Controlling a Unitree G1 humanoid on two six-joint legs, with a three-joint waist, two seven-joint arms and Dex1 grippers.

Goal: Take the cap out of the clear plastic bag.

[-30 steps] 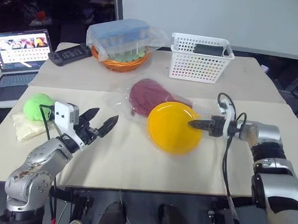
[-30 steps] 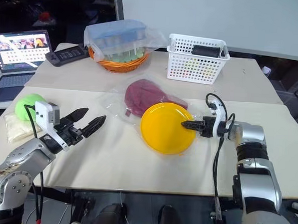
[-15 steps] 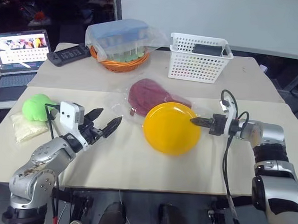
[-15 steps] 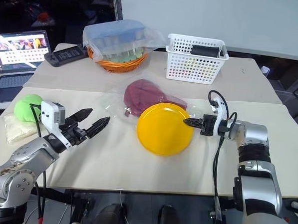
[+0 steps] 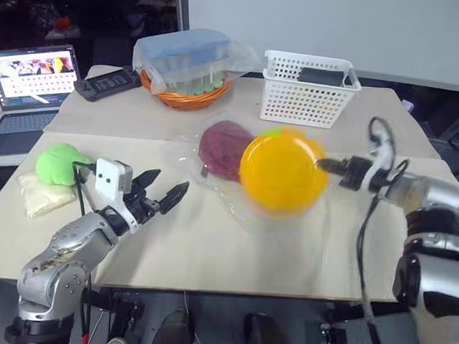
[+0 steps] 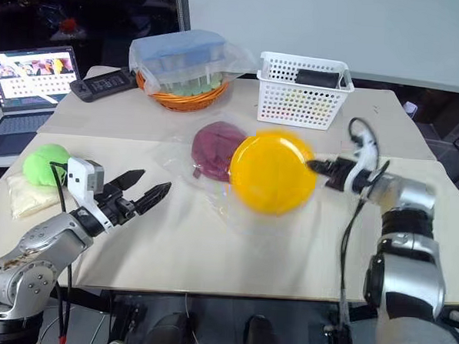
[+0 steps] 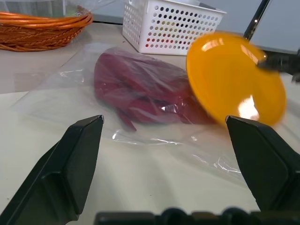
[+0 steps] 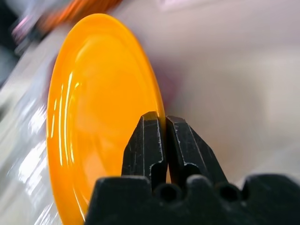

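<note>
The maroon cap lies inside the clear plastic bag in the middle of the table. A yellow plate hangs tilted above the bag's right part, with my right gripper shut on its right rim; the wrist view shows the fingers pinching the plate's edge. My left gripper stands open near the table's left front, short of the bag, its fingers spread wide with the cap ahead of them.
A white perforated basket and an orange basket holding a blue box under plastic stand at the back. A bright green lump sits at the left on a pale packet. A laptop and a black device are far left.
My right gripper shut on the plate's rim, then lifted it up and to the right, tilting it off the bag. The left gripper stayed open in place.
</note>
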